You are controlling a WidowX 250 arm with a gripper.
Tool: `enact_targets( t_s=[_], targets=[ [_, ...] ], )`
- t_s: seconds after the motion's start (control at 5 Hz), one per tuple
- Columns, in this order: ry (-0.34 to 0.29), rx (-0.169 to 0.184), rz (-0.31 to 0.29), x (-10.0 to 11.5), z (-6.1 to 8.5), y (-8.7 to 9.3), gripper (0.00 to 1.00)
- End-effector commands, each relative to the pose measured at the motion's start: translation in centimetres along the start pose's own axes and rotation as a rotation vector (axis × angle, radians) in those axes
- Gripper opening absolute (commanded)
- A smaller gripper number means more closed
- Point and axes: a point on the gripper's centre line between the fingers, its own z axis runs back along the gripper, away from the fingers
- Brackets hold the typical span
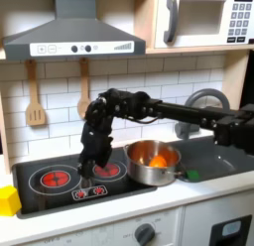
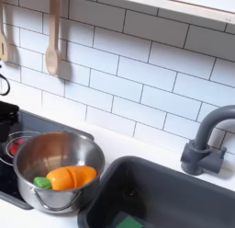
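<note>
First exterior view: I am watching the gripper [image 1: 89, 169] hanging low over the stove [image 1: 40, 167], left of frame centre, just above the right burner [image 1: 107, 172]. Its fingers are pointing down, but I cannot tell whether they are apart or together, since the picture is too soft there. I am judging that a lift up and to the right, away from the stove top, serves best here, keeping clear of the pot [image 1: 152, 163] just beside it to the right. Sitting lower centre, the pot is holding an orange piece [image 1: 158, 161]; in the second exterior view the pot [image 2: 55, 149] is showing that orange piece [image 2: 72, 176] beside a small green piece [image 2: 41, 182]. Right of it, the sink [image 2: 174, 176] is holding something green [image 2: 128, 222].
</note>
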Motion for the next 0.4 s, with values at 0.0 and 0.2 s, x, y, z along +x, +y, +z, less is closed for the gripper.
enact_targets(
  t_s=[0.0,0.2],
  targets=[
    [-0.024,-0.033,-0.087,-0.42,1.17,-3.18,1.00],
    [-0.048,-0.033,-0.101,-0.24,2.14,-3.39,1.00]
  ],
)
